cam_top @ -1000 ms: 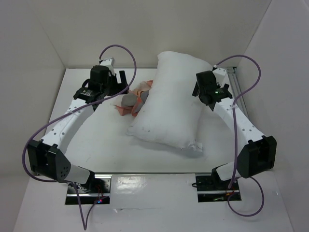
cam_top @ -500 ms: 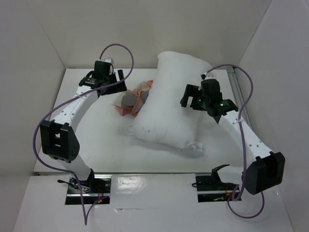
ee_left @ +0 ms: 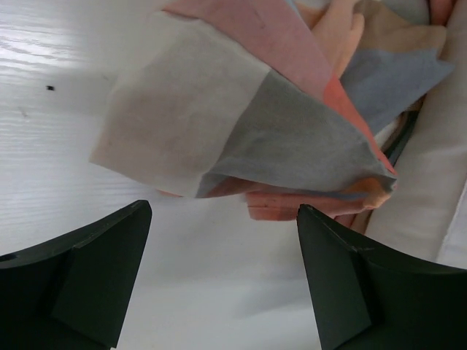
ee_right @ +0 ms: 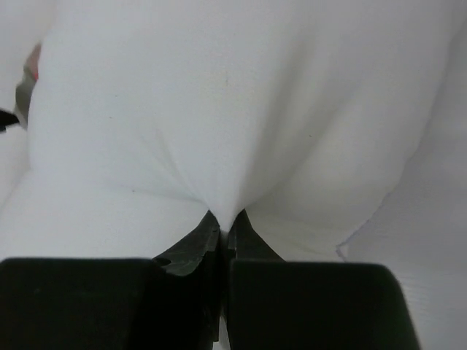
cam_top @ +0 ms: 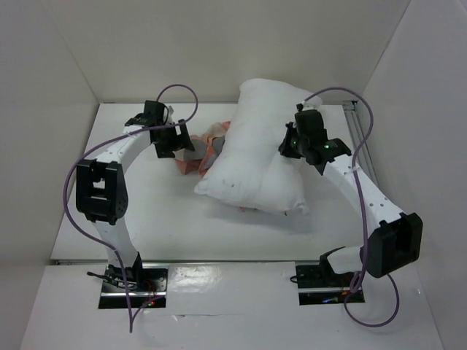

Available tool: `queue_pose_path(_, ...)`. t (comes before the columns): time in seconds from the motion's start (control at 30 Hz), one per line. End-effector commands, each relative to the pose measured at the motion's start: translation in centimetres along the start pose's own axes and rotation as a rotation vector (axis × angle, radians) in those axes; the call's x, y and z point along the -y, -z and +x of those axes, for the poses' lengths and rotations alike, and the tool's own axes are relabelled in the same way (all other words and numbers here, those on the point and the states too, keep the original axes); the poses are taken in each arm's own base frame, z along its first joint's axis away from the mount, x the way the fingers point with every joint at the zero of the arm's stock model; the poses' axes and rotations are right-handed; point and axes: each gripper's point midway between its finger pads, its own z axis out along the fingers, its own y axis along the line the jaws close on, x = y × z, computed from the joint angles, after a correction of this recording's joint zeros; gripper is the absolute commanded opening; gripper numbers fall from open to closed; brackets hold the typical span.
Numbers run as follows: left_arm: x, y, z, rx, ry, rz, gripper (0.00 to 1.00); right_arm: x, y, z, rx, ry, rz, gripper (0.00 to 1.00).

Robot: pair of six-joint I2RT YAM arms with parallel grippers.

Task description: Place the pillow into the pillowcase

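The pillow (cam_top: pixel 255 153) lies on the far right part of the table (cam_top: pixel 146 211), with its long side running from the back wall toward the arms. It is a plump white cushion of soft, plain cloth, and its surface is drawn into creases that run to one point on its right side. At that point the right gripper (ee_right: pixel 225 219) is clenched on a small fold of the white cloth, and its two dark fingers are pressed together with the cloth between them.

The pillowcase (ee_left: pixel 241 138) is a crumpled heap that touches the left side of the pillow. It is thin fabric with big checks of orange, grey, light blue and cream, folded into loose pointed flaps. The left gripper (ee_left: pixel 222 219) hangs over the smooth white table just beside the heap. Its black fingers are spread wide and hold nothing.

One second ago the right gripper was beside the right edge of the pillow with its fingers apart. Since then it has moved onto the pillow and closed. The pillow was flatter and reached nearer to the arms, and now its near end is pulled back and bunched. The left arm has swung its elbow up and inward, and its gripper has come closer to the pillowcase.
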Motion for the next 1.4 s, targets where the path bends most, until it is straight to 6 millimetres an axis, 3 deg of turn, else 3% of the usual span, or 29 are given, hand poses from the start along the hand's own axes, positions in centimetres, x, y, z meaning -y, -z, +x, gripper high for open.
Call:
queue_pose_path(0.0, 2.5, 0.2, 0.1, -0.005, -0.033, 0.101, 0.94, 1.7, 5.9, -9.1, 0.311, 0.008, 0.187, 0.00)
queue_pose_path(0.03, 2.9, 0.2, 0.4, -0.010, -0.055, 0.106, 0.94, 1.8, 7.8, -11.0, 0.371, 0.006, 0.216, 0.00)
queue_pose_path(0.17, 2.7, -0.7, 0.5, -0.019, -0.048, 0.085, 0.94, 5.1, 11.9, -12.7, 0.465, -0.015, 0.416, 0.00)
queue_pose_path(0.23, 1.9, -1.9, 0.5, -0.025, -0.029, 0.045, 0.94, 6.8, 12.8, -12.8, 0.489, -0.023, 0.519, 0.00)
queue_pose_path(0.3, 1.6, -2.5, 0.6, -0.043, 0.001, 0.049, 0.93, 8.1, 13.0, -12.2, 0.478, -0.034, 0.578, 0.00)
queue_pose_path(0.4, 2.5, -2.7, -0.7, -0.011, 0.025, 0.106, 0.83, 9.1, 10.6, -9.8, 0.377, -0.024, 0.626, 0.00)
queue_pose_path(0.43, 2.7, -2.7, -1.0, -0.002, 0.035, 0.111, 0.80, 9.2, 10.2, -9.3, 0.350, -0.014, 0.629, 0.10)
queue_pose_path(0.47, 3.0, -2.9, -1.3, -0.004, 0.034, 0.125, 0.73, 9.6, 9.4, -8.5, 0.320, -0.033, 0.636, 0.30)
queue_pose_path(0.5, 3.3, -3.1, -1.6, -0.004, 0.032, 0.135, 0.65, 9.6, 8.9, -8.0, 0.293, -0.025, 0.632, 0.81)
queue_pose_path(0.53, 3.2, -4.1, -1.6, -0.021, 0.036, 0.139, 0.53, 9.4, 8.5, -7.8, 0.283, -0.034, 0.622, 0.99)
queue_pose_path(0.57, 4.0, -3.9, -2.5, -0.011, 0.014, 0.167, 0.33, 9.0, 8.2, -7.6, 0.269, -0.034, 0.597, 0.99)
queue_pose_path(0.6, 3.5, -4.0, -3.2, -0.008, 0.026, 0.160, 0.00, 8.6, 8.3, -7.9, 0.284, -0.043, 0.570, 0.99)
queue_pose_path(0.7, 1.4, -1.2, -5.5, 0.049, 0.072, 0.105, 0.00, 6.3, 9.3, -9.8, 0.334, -0.013, 0.441, 0.99)
queue_pose_path(0.73, 0.3, 0.2, -7.2, 0.119, 0.082, 0.100, 0.00, 5.1, 9.8, -10.7, 0.369, -0.008, 0.375, 0.99)
queue_pose_path(0.77, -0.4, 1.4, -7.7, 0.152, 0.104, 0.091, 0.00, 3.0, 9.2, -10.5, 0.338, 0.047, 0.265, 0.99)
queue_pose_path(0.8, 0.1, 4.3, -9.0, 0.217, 0.096, 0.108, 0.00, 2.0, 9.0, -10.5, 0.331, 0.064, 0.211, 0.99)
queue_pose_path(0.9, -0.1, 8.2, -11.2, 0.307, 0.101, 0.097, 0.00, -1.1, 6.0, -8.2, 0.212, 0.140, 0.098, 0.99)
queue_pose_path(1.0, 0.9, 11.5, -11.7, 0.357, 0.039, 0.103, 0.00, -2.9, 3.1, -5.9, 0.127, 0.209, 0.134, 0.99)
queue_pose_path(1.03, 2.0, 12.4, -11.5, 0.366, -0.001, 0.131, 0.03, -3.3, 2.7, -5.4, 0.118, 0.225, 0.140, 0.99)
queue_pose_path(1.07, 3.5, 12.1, -10.5, 0.336, -0.045, 0.160, 0.23, -3.5, 2.3, -5.0, 0.112, 0.236, 0.148, 0.99)
queue_pose_path(1.1, 4.5, 11.7, -9.7, 0.313, -0.096, 0.177, 0.65, -3.9, 2.0, -5.0, 0.118, 0.228, 0.148, 0.99)
queue_pose_path(1.13, 5.2, 11.5, -8.6, 0.280, -0.120, 0.172, 0.77, -3.7, 1.5, -4.3, 0.104, 0.231, 0.145, 0.99)
queue_pose_path(1.17, 6.8, 9.2, -6.5, 0.209, -0.166, 0.169, 0.84, -3.9, 1.3, -4.5, 0.118, 0.227, 0.137, 0.99)
queue_pose_path(1.23, 7.5, 7.6, -5.6, 0.208, -0.199, 0.077, 0.96, -3.9, 1.4, -4.5, 0.127, 0.215, 0.133, 0.99)
queue_pose_path(1.37, 9.5, 4.2, -2.2, 0.130, -0.242, 0.040, 0.99, -3.5, 1.8, -4.3, 0.119, 0.219, 0.150, 0.99)
